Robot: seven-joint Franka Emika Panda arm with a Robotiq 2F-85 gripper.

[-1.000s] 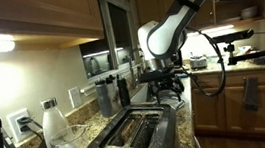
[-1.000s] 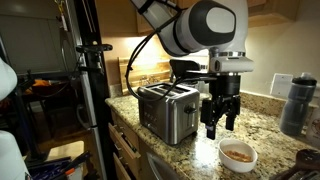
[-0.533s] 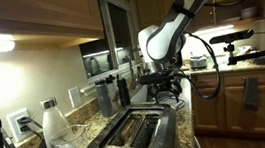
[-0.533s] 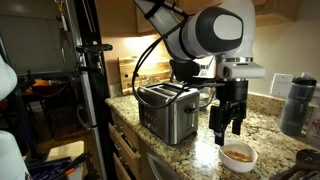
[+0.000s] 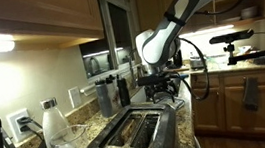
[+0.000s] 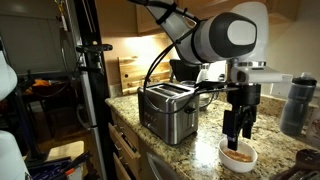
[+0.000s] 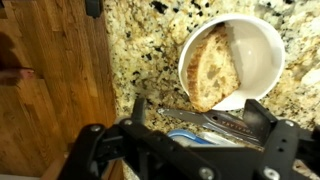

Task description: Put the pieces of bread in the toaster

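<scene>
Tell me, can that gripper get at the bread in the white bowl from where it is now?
Probably yes. The gripper hangs open right above the white bowl, and the wrist view shows the bread lying uncovered inside it, with nothing in between that I can see.

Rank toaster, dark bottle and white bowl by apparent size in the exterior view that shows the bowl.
1. toaster, clearly largest.
2. dark bottle, taller than the bowl.
3. white bowl, wider but low.
Bottle versus bowl is close, and the bowl looks nearer the camera, so that order is unsure.
</scene>
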